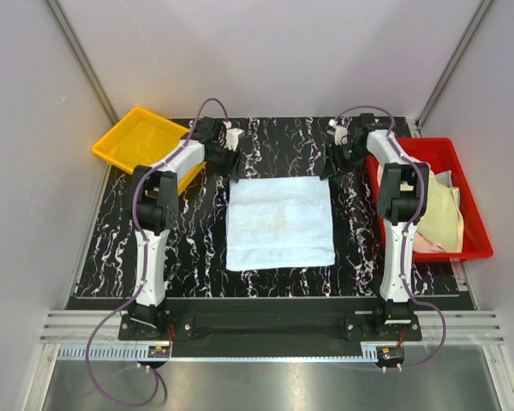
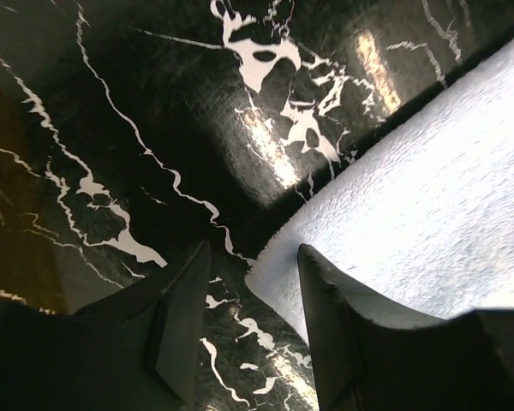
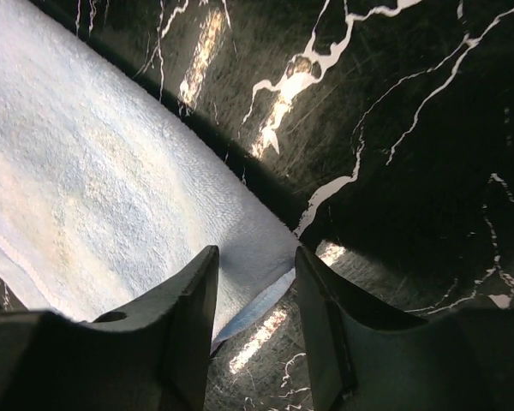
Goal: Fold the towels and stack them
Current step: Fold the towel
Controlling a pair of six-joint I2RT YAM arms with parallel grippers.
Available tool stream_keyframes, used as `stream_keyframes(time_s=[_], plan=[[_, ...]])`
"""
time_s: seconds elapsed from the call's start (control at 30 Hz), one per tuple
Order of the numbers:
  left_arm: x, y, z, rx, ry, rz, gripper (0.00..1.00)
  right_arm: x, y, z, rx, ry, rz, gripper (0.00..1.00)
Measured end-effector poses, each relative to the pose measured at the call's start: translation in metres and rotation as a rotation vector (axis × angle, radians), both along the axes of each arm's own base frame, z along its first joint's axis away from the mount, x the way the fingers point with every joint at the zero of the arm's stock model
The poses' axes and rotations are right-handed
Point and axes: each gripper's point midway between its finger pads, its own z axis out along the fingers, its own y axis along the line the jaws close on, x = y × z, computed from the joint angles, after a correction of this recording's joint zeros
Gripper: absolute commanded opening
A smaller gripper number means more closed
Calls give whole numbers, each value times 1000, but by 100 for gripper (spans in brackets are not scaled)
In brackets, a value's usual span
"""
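A light blue towel (image 1: 280, 223) lies flat in the middle of the black marbled table. My left gripper (image 1: 233, 167) is low at its far left corner. In the left wrist view the left gripper (image 2: 253, 291) is open, and the towel's corner (image 2: 278, 265) lies between the fingers and runs on under the right-hand one, with a gap only on the left. My right gripper (image 1: 330, 164) is at the far right corner. The right wrist view shows the right gripper (image 3: 255, 291) open as well, astride that corner of the towel (image 3: 111, 188). A pale yellow towel (image 1: 443, 214) and a pink one (image 1: 427, 244) lie bunched in the red tray.
A red tray (image 1: 473, 201) stands at the table's right edge, beside the right arm. A yellow tray (image 1: 133, 141) stands at the far left corner. Grey walls close the table in on three sides.
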Motion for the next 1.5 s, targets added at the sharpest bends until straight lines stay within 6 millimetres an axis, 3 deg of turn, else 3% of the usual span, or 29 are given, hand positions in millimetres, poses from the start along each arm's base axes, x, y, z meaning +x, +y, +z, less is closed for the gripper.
stream_keyframes(time_s=[0.23,0.33,0.47,0.5,0.53,0.6,0.63,0.73,0.93,1.03,1.07,1.17,1.33,1.5], plan=[[-4,2,-12,27,34,-51,47,-13,4,-6,27,36,56,41],[-6,2,-10,32,37,-67,46,-13,4,-3,31,30,68,34],[-5,2,-8,35,30,-84,30,-10,4,0,30,15,74,20],[-6,2,-7,36,32,-90,16,-9,5,0,31,10,76,17],[-6,2,-7,36,32,-94,10,-8,5,0,32,9,77,13],[-5,2,-6,37,31,-107,0,-6,5,-1,32,9,77,7],[-4,1,-6,37,30,-110,0,-6,5,-3,32,13,76,6],[-1,1,-6,40,27,-119,0,-5,5,-6,32,15,76,0],[4,0,0,36,17,-119,0,0,5,-6,28,6,75,0],[10,1,3,34,6,-105,14,3,4,-4,24,-5,74,0],[12,1,4,32,2,-102,30,4,4,-3,24,-9,74,0],[18,2,4,29,-3,-90,39,8,4,-1,25,-21,75,0],[21,4,-4,36,6,-89,48,9,5,-4,26,-19,75,0],[19,5,-10,45,34,-96,47,12,5,0,27,-30,75,0]])
